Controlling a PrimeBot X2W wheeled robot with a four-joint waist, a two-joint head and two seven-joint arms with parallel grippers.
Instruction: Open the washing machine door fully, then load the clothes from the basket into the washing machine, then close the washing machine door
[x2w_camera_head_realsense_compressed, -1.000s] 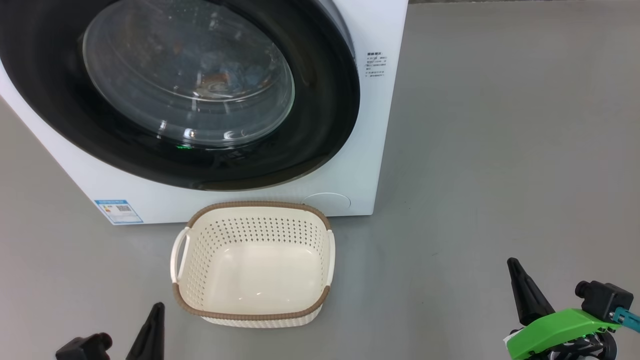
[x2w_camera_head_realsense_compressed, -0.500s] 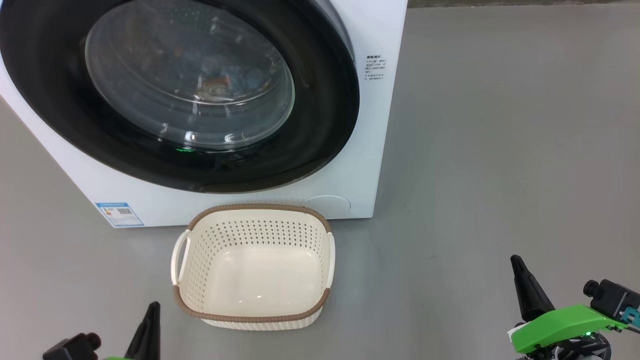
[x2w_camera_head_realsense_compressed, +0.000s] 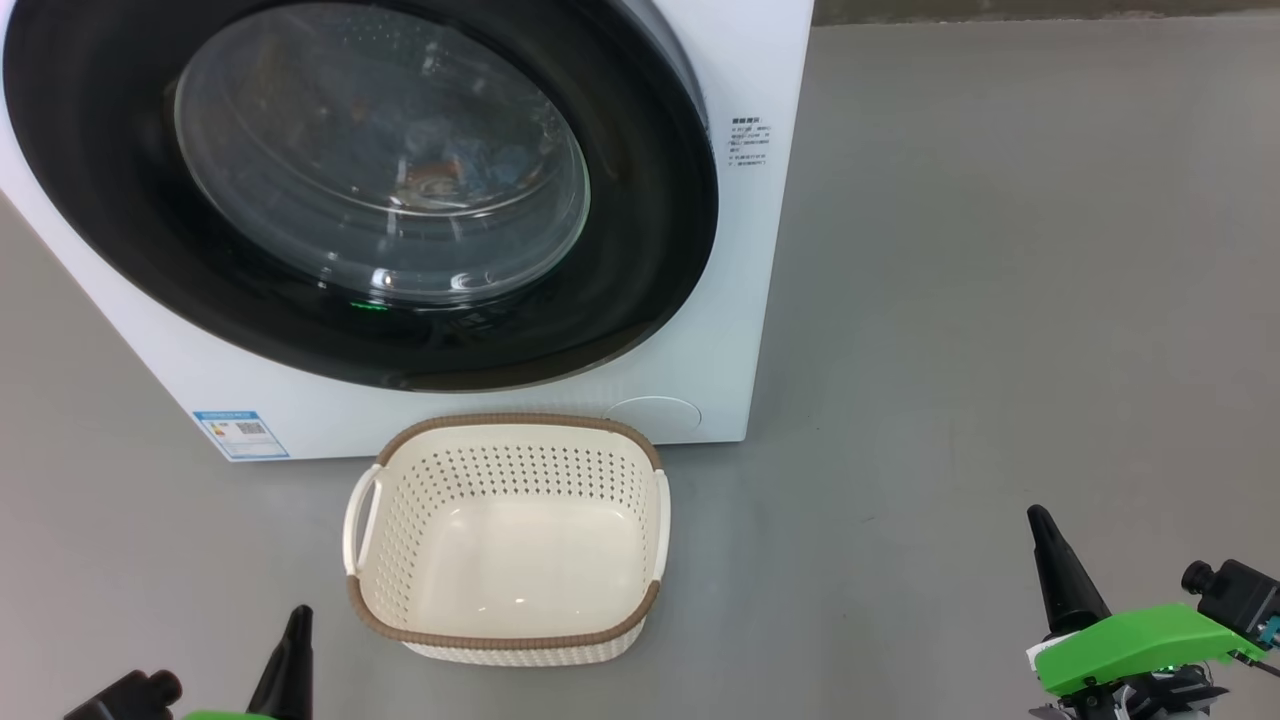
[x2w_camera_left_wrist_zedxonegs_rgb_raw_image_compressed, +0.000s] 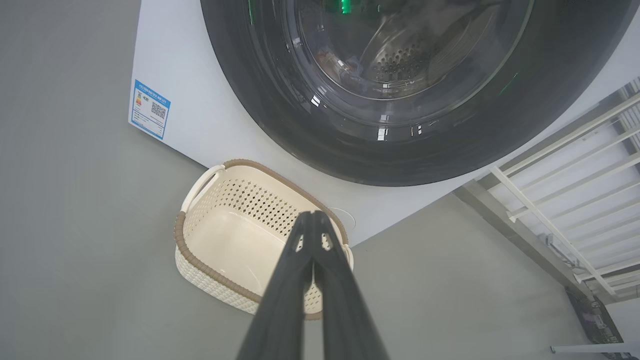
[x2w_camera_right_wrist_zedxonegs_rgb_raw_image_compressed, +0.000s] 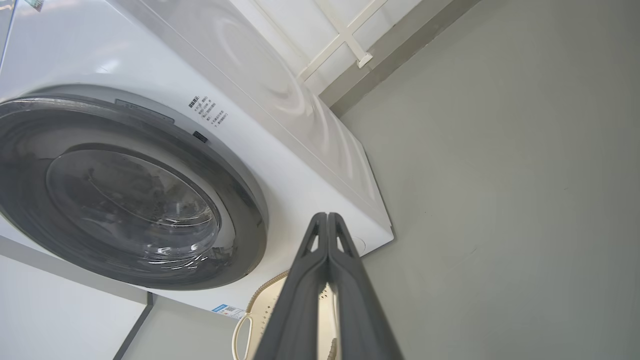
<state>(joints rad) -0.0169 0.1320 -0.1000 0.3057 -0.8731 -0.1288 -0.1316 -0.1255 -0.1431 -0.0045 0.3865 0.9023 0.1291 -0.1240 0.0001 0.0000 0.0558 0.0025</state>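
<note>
1. Machine. The large white boxy front-loading washing machine (x2w_camera_head_realsense_compressed: 765, 300) stands on the grey floor (x2w_camera_head_realsense_compressed: 1000, 300). A small blue label sticker (x2w_camera_head_realsense_compressed: 240, 433) sits at the lower left corner of its front panel.

2. Door. The round washing machine door with the wide glossy black rim and bulging clear glass centre (x2w_camera_head_realsense_compressed: 655, 230) lies shut, flush against the machine front.

3. Drum contents. Through the glass, the left wrist view shows the perforated steel drum (x2w_camera_left_wrist_zedxonegs_rgb_raw_image_compressed: 400, 62). In the head view, soft light-blue fabric with orange-brown patches, the clothes (x2w_camera_head_realsense_compressed: 455, 165), lies inside the drum behind the glass. Reflections blur the outline, so the number of garments cannot be told.

4. Basket. The small cream-white perforated plastic basket with the brown woven-look rim (x2w_camera_head_realsense_compressed: 505, 638) rests upright on the floor, just in front of the machine and below the door. Its smooth inner bottom shows bare from wall to wall. A white handle sits on each short side.

5. Left tool (x2w_camera_head_realsense_compressed: 297, 630). Located at the lower left of the head view, near the basket's front left corner and apart from it. Its two dark fingers are pressed together and grip nothing.

6. Right tool (x2w_camera_head_realsense_compressed: 1042, 525). Located at the lower right, well apart from the basket, above bare floor. Its fingers are pressed together and grip nothing. A green bracket (x2w_camera_head_realsense_compressed: 1130, 645) sits behind them.
</note>
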